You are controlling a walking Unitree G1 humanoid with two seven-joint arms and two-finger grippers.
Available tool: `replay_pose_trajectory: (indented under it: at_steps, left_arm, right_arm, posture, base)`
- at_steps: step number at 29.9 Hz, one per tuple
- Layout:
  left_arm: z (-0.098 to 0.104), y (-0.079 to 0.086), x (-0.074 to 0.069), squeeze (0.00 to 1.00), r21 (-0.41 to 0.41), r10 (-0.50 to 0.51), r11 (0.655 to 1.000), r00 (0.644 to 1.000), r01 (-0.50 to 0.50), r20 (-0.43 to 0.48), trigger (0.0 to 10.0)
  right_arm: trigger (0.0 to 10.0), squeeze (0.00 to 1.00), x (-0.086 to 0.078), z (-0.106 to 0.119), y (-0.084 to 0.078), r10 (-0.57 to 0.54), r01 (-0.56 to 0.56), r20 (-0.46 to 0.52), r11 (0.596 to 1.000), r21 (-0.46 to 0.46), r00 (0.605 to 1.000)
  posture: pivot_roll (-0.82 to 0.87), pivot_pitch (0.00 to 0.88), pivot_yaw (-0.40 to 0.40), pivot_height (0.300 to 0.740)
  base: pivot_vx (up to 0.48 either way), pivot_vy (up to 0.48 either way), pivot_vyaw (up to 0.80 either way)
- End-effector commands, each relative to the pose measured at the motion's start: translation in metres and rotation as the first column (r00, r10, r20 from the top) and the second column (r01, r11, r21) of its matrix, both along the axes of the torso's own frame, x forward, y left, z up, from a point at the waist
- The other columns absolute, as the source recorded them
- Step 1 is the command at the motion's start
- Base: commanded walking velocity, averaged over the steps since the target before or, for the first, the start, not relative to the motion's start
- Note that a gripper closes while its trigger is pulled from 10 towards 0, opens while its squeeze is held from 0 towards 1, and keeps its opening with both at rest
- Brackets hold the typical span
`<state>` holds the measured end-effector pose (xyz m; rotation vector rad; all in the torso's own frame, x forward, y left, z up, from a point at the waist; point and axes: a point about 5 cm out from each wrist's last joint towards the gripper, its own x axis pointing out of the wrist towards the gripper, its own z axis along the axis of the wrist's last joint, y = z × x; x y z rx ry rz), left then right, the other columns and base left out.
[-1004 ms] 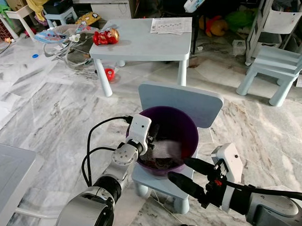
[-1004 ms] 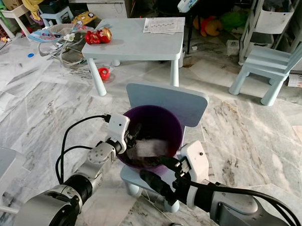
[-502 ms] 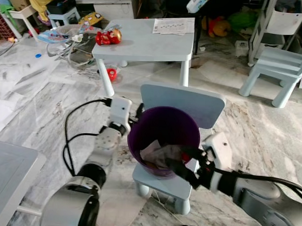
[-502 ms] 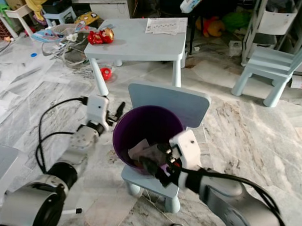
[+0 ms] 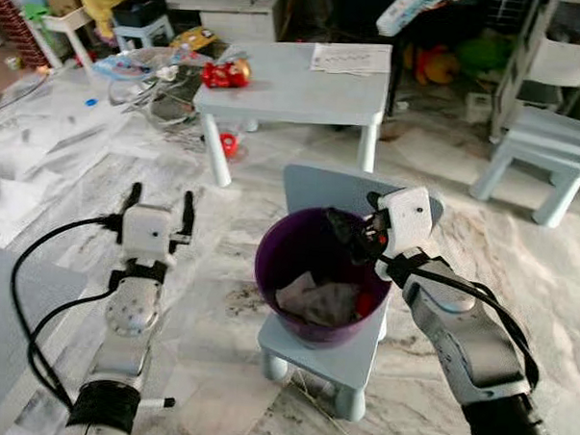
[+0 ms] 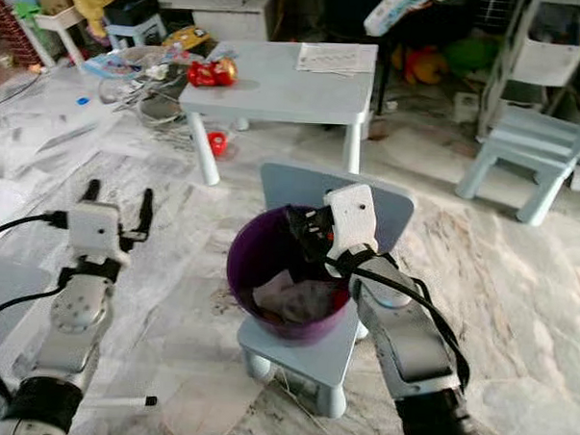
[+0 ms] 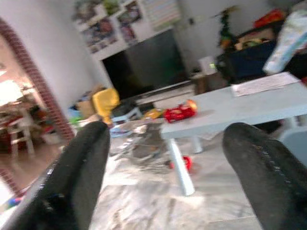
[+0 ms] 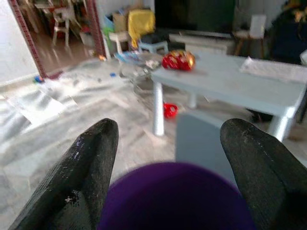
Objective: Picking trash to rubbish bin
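Head views: the purple bin [image 5: 318, 277] sits on a small chair [image 5: 353, 196], crumpled trash [image 5: 317, 301] inside. The right gripper [image 5: 345, 230] hovers over its rim. The left gripper [image 5: 158, 204] points forward, fingers apart.

Right wrist view: fingers [image 8: 88, 165] spread above the bin.

Even, soft daylight fills the room. The marble floor [image 5: 71, 160] shows pale glare near the brick archway [image 7: 29, 72], which is washed out. Both wrist views are blurred; the black fingers [image 8: 91, 167] and purple bin [image 8: 177, 201] lie out of focus.
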<state>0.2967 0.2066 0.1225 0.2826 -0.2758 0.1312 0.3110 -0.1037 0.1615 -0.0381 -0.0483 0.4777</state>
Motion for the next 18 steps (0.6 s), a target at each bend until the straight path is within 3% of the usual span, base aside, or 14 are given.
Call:
replay_pose_trajectory:
  at_steps: [1, 7, 18]
  left_arm:
    - [0.005, 0.002, -0.01, 0.0, 0.004, 0.042, 0.999, 0.999, -0.042, 0.004, 10.0]
    - [0.012, -0.008, -0.019, 0.0, -0.027, 0.054, 0.998, 0.999, -0.054, -0.002, 10.0]
    - [0.021, -0.012, -0.015, 0.0, -0.071, 0.065, 0.995, 0.997, -0.067, -0.041, 10.0]
  right_arm:
    - [10.0, 0.0, 0.004, 0.009, 0.008, 0.035, -0.035, 0.051, 0.999, 0.007, 0.998]
    - [10.0, 0.0, 0.009, 0.009, 0.013, 0.047, -0.048, 0.079, 0.999, 0.009, 0.996]
    - [10.0, 0.0, 0.01, 0.012, 0.015, 0.056, -0.059, 0.108, 0.998, 0.024, 0.993]
  posture:
    - [-0.01, 0.053, 0.048, 0.74]
    - [-0.01, 0.056, 0.033, 0.74]
    - [-0.03, 0.07, 0.035, 0.74]
  base:
    - [0.0, 0.0, 0.0]
    - [0.0, 0.0, 0.62]
    - [0.0, 0.0, 0.8]
